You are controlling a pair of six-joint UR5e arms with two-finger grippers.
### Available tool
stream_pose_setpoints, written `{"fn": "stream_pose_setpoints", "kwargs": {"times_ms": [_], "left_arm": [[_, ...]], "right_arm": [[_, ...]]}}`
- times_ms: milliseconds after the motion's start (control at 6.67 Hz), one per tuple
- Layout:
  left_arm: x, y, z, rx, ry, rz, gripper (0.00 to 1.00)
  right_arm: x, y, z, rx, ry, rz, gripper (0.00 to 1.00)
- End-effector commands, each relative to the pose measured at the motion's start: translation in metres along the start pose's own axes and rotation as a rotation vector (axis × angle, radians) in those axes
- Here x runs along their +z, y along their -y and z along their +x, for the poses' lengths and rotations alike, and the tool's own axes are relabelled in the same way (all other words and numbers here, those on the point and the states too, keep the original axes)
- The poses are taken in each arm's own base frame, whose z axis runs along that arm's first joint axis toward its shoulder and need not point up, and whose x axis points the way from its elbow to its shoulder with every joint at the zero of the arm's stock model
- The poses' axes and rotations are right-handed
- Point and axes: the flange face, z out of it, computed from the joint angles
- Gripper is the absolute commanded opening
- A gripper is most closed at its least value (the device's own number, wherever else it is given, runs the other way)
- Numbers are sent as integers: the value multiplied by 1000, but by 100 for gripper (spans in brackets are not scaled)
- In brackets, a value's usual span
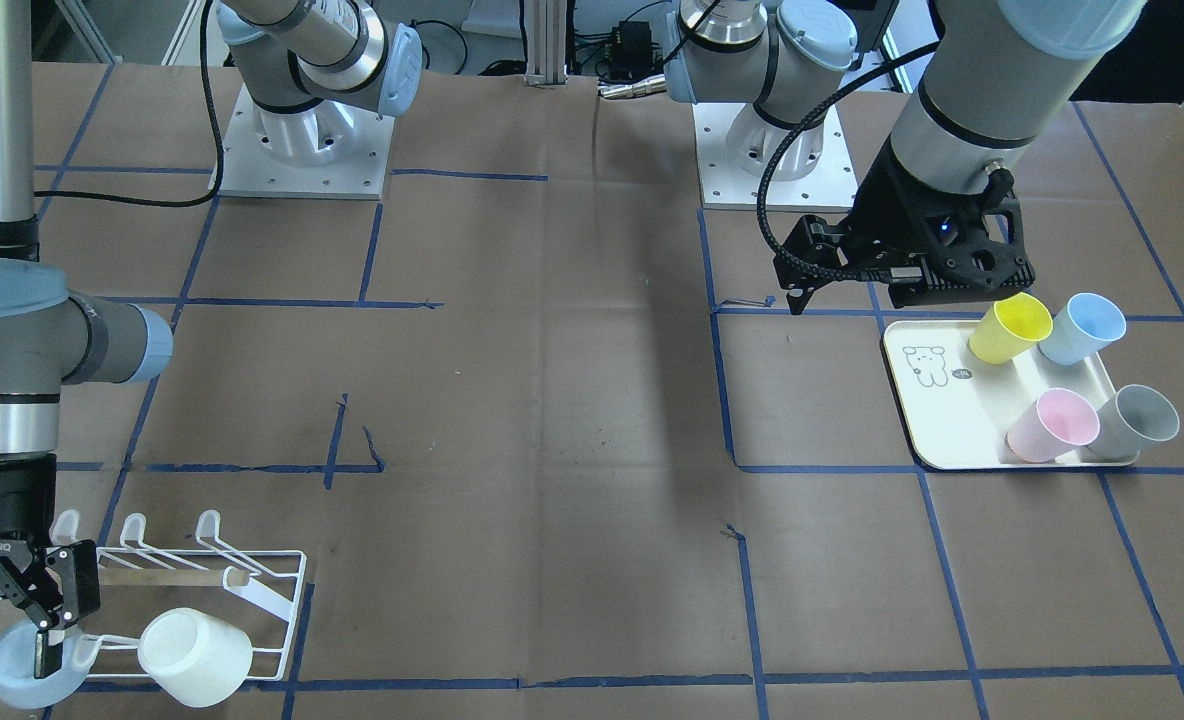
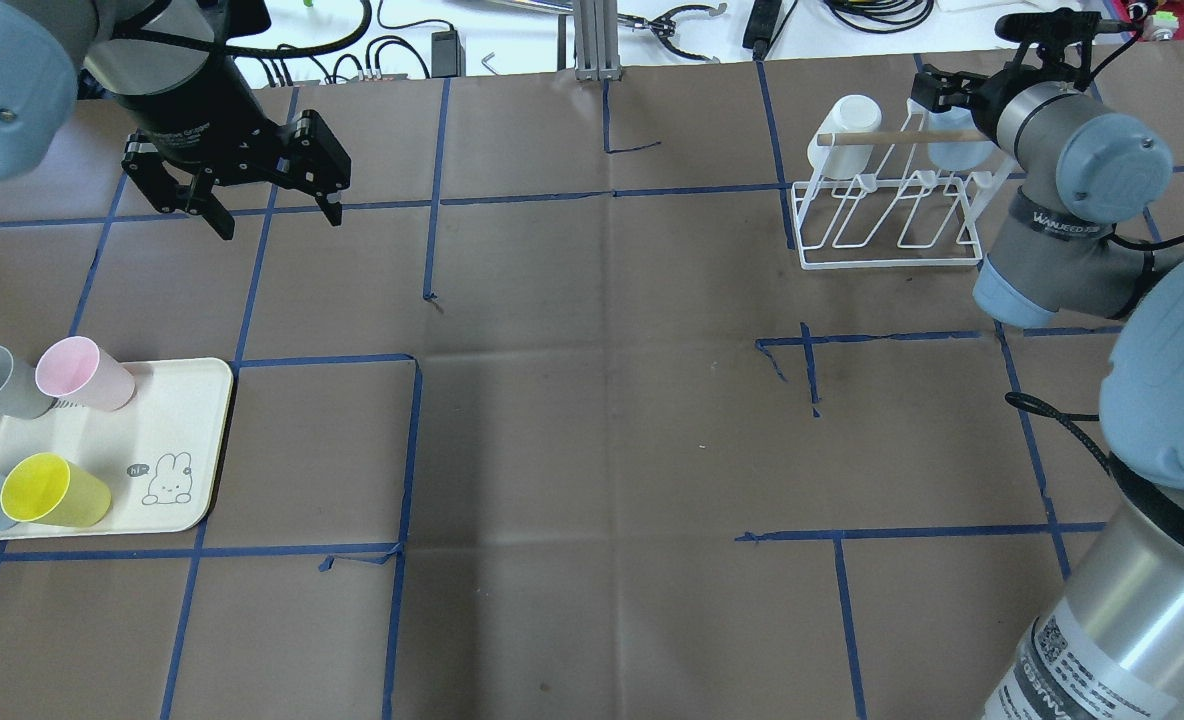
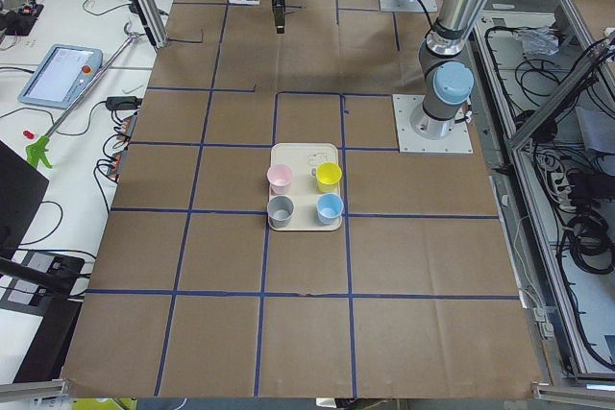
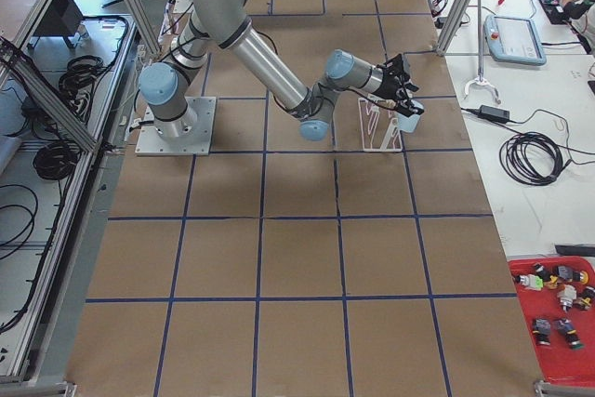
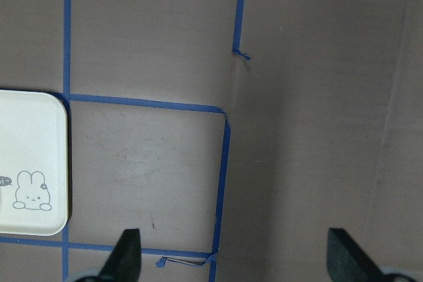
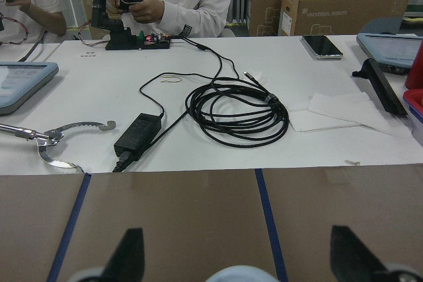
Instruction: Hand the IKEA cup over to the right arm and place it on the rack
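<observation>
The white wire rack [image 1: 272,590] stands near the table's front in the front-facing view, and at the far right in the overhead view [image 2: 892,225]. A white cup [image 1: 195,655] and a pale-blue cup [image 1: 12,680] rest tilted on it. My right gripper [image 1: 52,625] is right over the pale-blue cup. Its wrist view shows the fingers [image 6: 129,255] spread wide, with the cup's rim [image 6: 244,274] low between them. My left gripper [image 2: 280,225] is open and empty, above the table beyond the tray.
A cream tray [image 1: 952,420] with a rabbit drawing holds a yellow cup [image 1: 1010,328], a blue cup [image 1: 1082,328], a pink cup [image 1: 1052,425] and a grey cup [image 1: 1137,420]. Both arm bases stand at the table's robot side. Operators and cables are behind the far edge.
</observation>
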Motion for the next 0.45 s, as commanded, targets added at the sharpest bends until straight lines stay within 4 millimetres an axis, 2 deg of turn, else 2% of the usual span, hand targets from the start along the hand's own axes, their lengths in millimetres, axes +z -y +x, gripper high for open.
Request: {"fn": "stream_pose_setpoints", "kwargs": {"times_ms": [0,150,300], "left_arm": [[-1,3,-1,-12,9,21,99],[-1,5,-1,-13,7,29,99],[-1,5,-1,-13,7,29,99]], "right_arm": [[-23,34,-2,7,4,-20,100],[-41,58,-4,26,13,-95,100],[-66,86,-8,45,26,-180,100]]}}
